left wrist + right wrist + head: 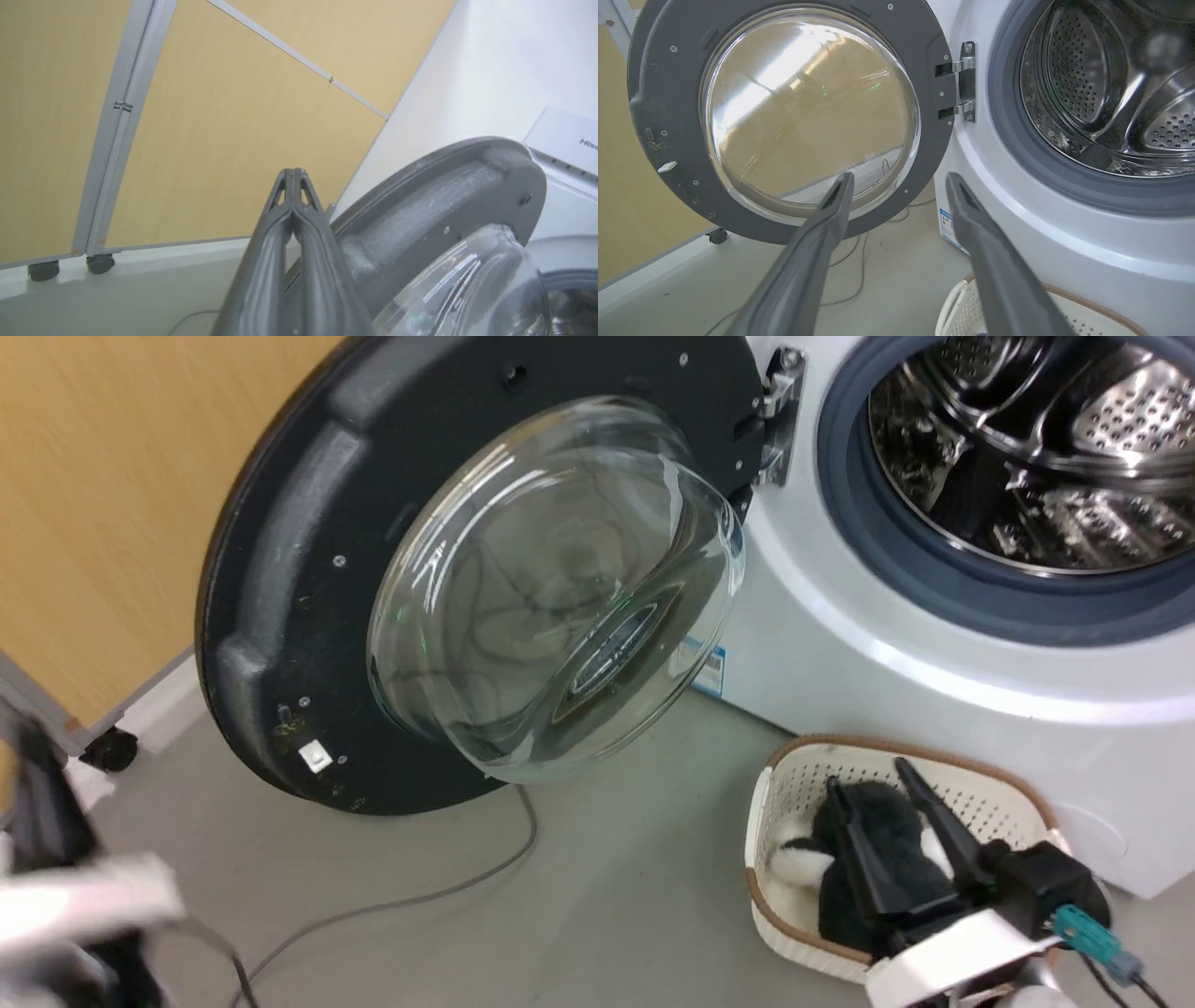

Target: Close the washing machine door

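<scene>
The washing machine door point(308, 560) stands swung wide open to the left, its clear glass bowl point(551, 588) bulging toward me and its metal hinge point(777, 420) at the right. The white washing machine point(896, 653) shows its grey gasket and steel drum point(1036, 448). My left gripper point(293, 173) is shut with nothing in it, just left of the door's black rim point(420, 205). My right gripper point(864, 779) is open above the basket; in the right wrist view the right gripper point(899, 179) points at the door point(668, 102) and hinge point(964, 79).
A cream perforated basket point(794, 784) holding a black-and-white plush stands on the floor before the machine. A grey cable point(448, 887) trails under the door. A wood-coloured partition on castors point(109, 749) stands to the left, behind the door.
</scene>
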Motion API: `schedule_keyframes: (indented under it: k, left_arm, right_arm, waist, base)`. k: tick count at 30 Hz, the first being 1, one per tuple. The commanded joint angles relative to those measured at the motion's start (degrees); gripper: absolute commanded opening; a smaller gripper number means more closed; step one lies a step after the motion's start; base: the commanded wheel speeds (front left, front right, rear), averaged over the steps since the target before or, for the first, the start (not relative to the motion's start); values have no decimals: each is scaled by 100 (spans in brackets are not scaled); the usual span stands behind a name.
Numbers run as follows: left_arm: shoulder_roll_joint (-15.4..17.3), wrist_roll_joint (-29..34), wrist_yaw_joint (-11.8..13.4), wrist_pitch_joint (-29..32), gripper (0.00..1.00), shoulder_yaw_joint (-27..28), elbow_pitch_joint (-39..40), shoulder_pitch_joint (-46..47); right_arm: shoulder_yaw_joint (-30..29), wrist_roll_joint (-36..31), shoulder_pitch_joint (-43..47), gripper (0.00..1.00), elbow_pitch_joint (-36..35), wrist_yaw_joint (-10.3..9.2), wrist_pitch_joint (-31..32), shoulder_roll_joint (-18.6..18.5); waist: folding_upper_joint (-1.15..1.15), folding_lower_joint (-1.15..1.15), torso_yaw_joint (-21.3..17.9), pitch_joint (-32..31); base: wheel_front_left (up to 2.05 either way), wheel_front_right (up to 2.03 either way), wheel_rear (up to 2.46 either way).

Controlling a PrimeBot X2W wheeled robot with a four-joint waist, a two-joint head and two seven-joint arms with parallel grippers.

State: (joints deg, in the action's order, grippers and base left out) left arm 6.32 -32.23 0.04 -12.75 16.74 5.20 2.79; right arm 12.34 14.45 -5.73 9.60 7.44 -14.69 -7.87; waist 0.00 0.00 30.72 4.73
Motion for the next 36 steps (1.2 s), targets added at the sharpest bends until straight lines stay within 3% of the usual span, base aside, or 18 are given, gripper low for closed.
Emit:
schedule_keyframes:
  k: [1, 7, 9, 10, 14, 17, 23, 36]
  left_arm:
    - [182, -600, -114, 306, 0, 269, -307, 564]
    - [768, -2165, -161, 1407, 0, 917, -1593, 1985]
    - [785, -2900, 31, 1835, 0, 1275, -2109, 2436]
    - [785, -2900, 31, 1835, 0, 1275, -2109, 2436]
    - [1050, -3963, 423, 2831, 0, 1737, -3135, 3087]
    - [1138, -4160, 474, 3210, 0, 1734, -3406, 3176]
    - [1284, -4461, 65, 4445, 0, 1370, -3823, 3043]
    - [1264, -4851, -430, 5885, 0, 1006, -3691, 2529]
  right_arm:
    - [-100, -84, 115, 100, -118, 5, 33, -60]
    - [-319, -229, 308, 100, -434, 5, 192, -56]
    - [-331, -263, 317, 100, -523, 5, 248, -56]
    - [-331, -263, 317, 100, -523, 5, 248, -56]
    - [-354, -314, 273, 100, -679, 5, 349, -66]
    - [-366, -322, 257, 100, -714, 5, 372, -69]
    - [-422, -329, 233, 100, -764, 5, 403, -68]
    - [-476, -233, 313, 100, -537, 5, 265, 67]
  waist:
    - [0, 0, -2, 112]
    - [0, 0, -80, 311]
    - [0, 0, -160, 376]
    - [0, 0, -160, 376]
    - [0, 0, -349, 517]
    - [0, 0, -408, 551]
    - [0, 0, -548, 605]
    - [0, 0, -636, 270]
  base:
    - [0, 0, 0]
    - [0, 0, 0]
    - [0, 0, 0]
    - [0, 0, 0]
    - [0, 0, 0]
    - [0, 0, 0]
    - [0, 0, 0]
    - [0, 0, 0]
